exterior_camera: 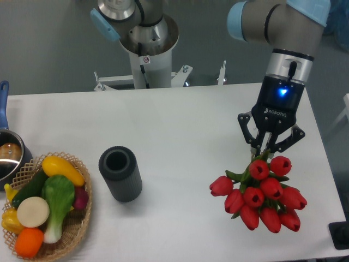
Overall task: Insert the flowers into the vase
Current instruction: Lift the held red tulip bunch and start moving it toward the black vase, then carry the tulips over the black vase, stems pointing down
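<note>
The flowers [260,194], a bunch of red tulip buds with green stems and leaves, are at the right side of the white table. My gripper [266,152] points down over the stem end of the bunch, its fingers closed around the green stems, with the buds spreading out toward the table's front edge. Whether the buds rest on the table or hang just above it I cannot tell. The vase [120,173], a dark ribbed cylinder with a round open mouth, stands upright left of centre, well apart from the gripper and the bunch.
A woven basket [82,218] of toy vegetables and fruit sits at the front left, close to the vase. A steel pot [8,155] with a blue handle is at the left edge. The arm's base column [147,49] rises at the back. A black object [341,234] sits at the front right corner.
</note>
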Tool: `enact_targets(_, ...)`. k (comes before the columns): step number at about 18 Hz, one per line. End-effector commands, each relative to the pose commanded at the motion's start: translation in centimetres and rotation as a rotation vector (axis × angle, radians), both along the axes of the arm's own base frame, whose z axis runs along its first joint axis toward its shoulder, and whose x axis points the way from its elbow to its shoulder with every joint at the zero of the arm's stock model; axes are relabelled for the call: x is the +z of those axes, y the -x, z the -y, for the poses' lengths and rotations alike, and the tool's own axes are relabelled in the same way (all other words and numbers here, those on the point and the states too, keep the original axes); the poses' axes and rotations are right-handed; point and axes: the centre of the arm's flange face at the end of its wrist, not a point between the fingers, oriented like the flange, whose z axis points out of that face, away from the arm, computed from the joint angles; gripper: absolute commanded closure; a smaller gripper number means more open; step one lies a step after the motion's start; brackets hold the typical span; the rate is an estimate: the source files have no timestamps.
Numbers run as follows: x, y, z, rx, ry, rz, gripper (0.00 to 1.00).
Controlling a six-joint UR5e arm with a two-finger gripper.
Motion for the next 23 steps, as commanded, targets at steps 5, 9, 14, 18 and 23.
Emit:
enact_targets(5, 0.4, -0.6, -0.3, -0.012, -0.016, 0.003, 0.86)
enact_targets(9, 0.6, -0.9, -0.7, -0.062, -0.099, 0.041, 0.86)
enact_targets(14, 0.8, -1.3, -1.4, -0.085, -0.118, 0.044, 0.85)
enact_targets(18, 1.0, -3.2, -3.1, -0.174, -0.224, 0.104, 0.85)
enact_targets(23, 1.2, -6.2, -5.6, -0.275, -0.310, 0.161, 0.85)
